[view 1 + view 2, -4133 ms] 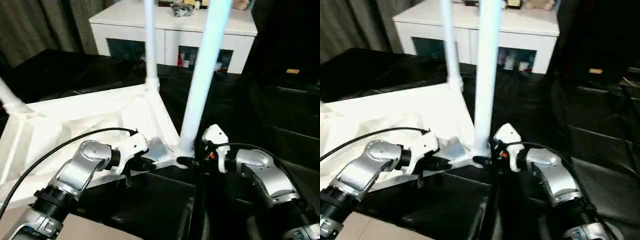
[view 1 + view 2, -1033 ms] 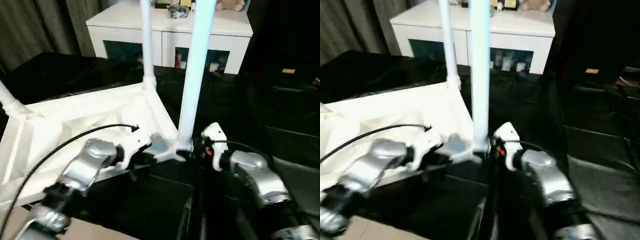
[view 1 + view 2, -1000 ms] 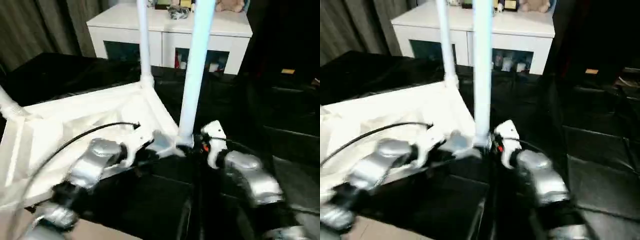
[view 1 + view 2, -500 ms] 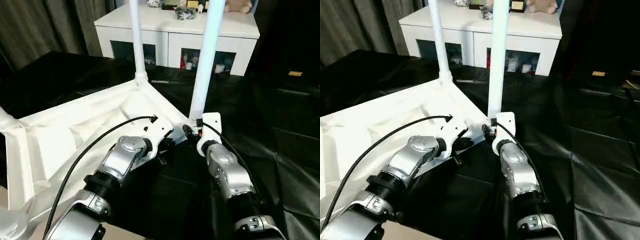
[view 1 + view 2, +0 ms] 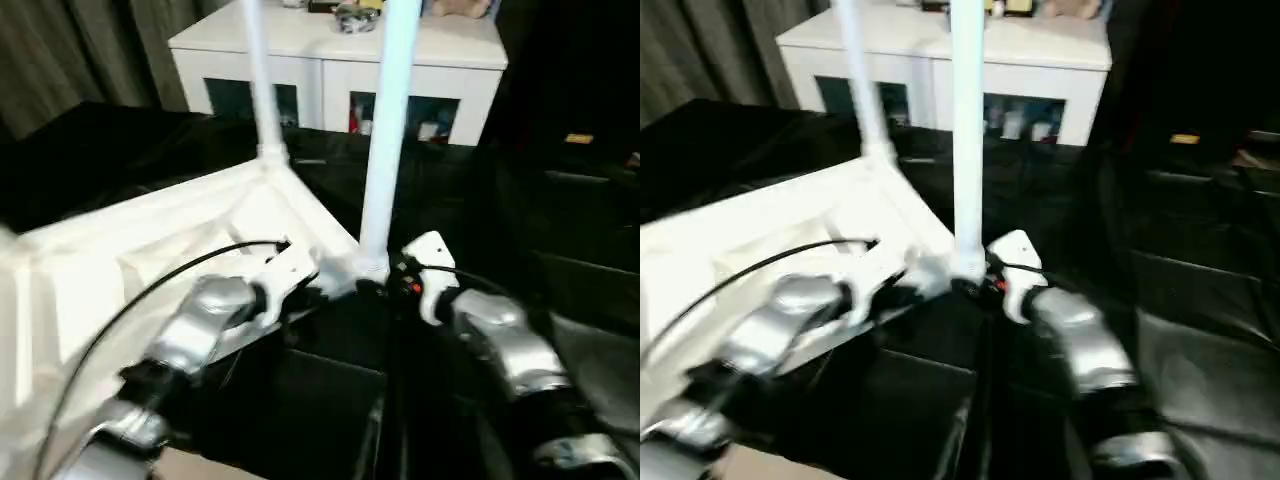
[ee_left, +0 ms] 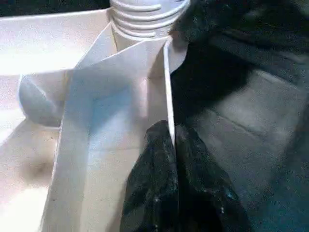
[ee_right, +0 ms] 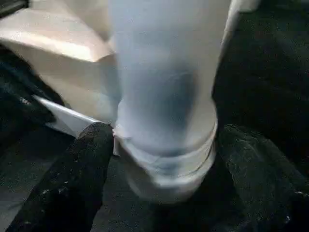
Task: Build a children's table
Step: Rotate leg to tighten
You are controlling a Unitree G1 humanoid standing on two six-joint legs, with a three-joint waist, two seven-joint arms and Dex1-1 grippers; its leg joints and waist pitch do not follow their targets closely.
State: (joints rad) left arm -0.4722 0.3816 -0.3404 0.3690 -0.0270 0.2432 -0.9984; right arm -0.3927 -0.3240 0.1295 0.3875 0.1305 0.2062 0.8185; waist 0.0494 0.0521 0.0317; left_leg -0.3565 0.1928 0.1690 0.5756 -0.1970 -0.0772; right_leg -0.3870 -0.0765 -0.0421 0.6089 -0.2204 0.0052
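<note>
The children's table (image 5: 150, 250) lies upside down on black sheeting, its ribbed underside up. Two white legs rise from its corners: a near one (image 5: 385, 130) and a far one (image 5: 258, 80). My left gripper (image 5: 322, 285) is at the near corner. In the left wrist view it (image 6: 169, 130) is shut on the thin raised rim (image 6: 166, 87), just below the leg socket. My right gripper (image 5: 385, 278) reaches the base of the near leg from the right. In the right wrist view its fingers (image 7: 91, 164) straddle the leg's collar (image 7: 166, 159), open, with a dark gap at the other finger (image 7: 256, 166).
A white cabinet (image 5: 330, 50) with dark glass doors stands behind the table, small items on top. Black sheeting (image 5: 560, 230) covers the surface all round. A black cable (image 5: 150, 290) arcs over my left forearm. Grey curtains hang at the back left.
The head camera has shifted, so the whole view moved. My right gripper's fingers have spread wider around the leg's base. The left gripper keeps its pinch on the rim.
</note>
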